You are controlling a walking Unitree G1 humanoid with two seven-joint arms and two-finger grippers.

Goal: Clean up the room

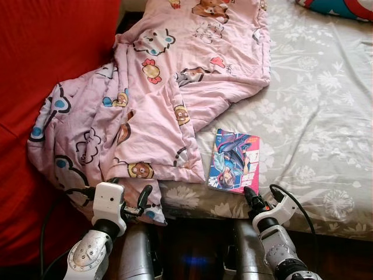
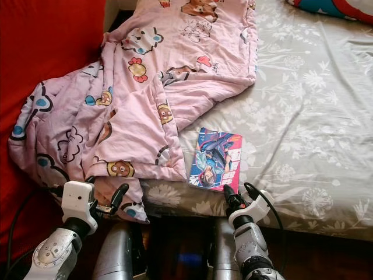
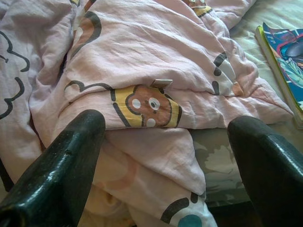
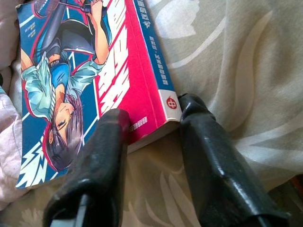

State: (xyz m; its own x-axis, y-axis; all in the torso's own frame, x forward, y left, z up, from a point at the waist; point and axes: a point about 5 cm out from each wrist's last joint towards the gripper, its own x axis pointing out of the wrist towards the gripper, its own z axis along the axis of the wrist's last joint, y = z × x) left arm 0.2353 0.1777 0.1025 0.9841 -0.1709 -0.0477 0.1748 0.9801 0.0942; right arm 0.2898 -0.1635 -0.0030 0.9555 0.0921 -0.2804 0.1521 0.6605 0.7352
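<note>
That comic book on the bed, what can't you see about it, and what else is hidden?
- Comic book: spine lettering too small to read in the eye views; its far end is cut off in the right wrist view.
- Pink blanket: covers the bedsheet beneath it.
- Right gripper: whether its fingers touch the book's corner can't be told.
- Pillow: cut off by the top edge.
</note>
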